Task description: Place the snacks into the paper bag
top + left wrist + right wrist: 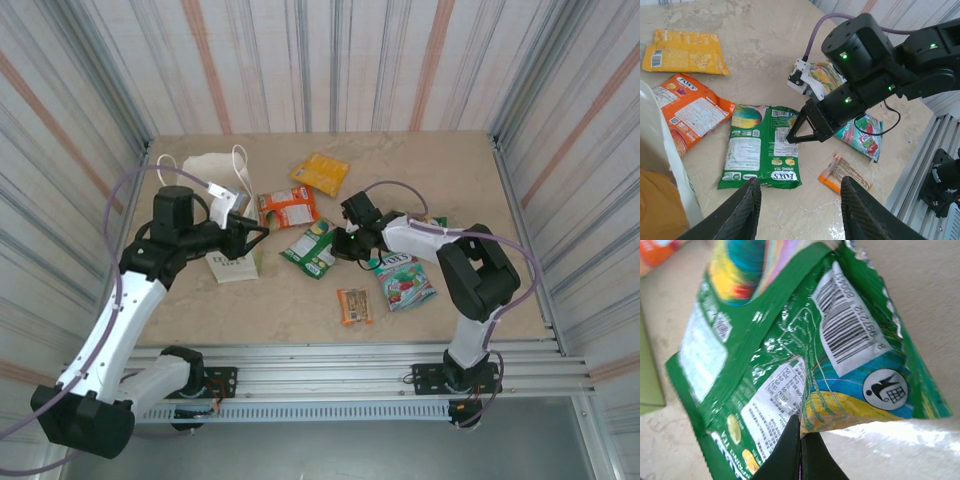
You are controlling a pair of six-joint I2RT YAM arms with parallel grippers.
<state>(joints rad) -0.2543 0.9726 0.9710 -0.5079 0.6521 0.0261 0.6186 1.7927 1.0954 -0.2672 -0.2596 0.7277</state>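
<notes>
1. You found the right gripper fully closed on one edge of the green Fox's Spring Tea packet. Its two fingers met with the foil pinched between them, near the corner below the barcode.
2. In the top view you located that packet near the middle of the table, with the right gripper at its right edge. You could not tell whether the packet had left the table surface.
3. You saw the left gripper with its jaws apart and nothing between them. It sat just beside the white edge of the paper bag and faced the packets.
4. You located the paper bag at the far left of the table, partly under the left arm, with its loop handles showing. An orange surface showed behind the bag's edge in the left wrist view, but you could not identify it.
5. You counted the remaining snacks outside the bag:
   - orange Fox's packet, between the bag and the green packet;
   - yellow-orange packet, farther back;
   - teal-and-red packet and small orange bar pack, on the near right;
   - corn-print packet, partly under the right arm.
</notes>
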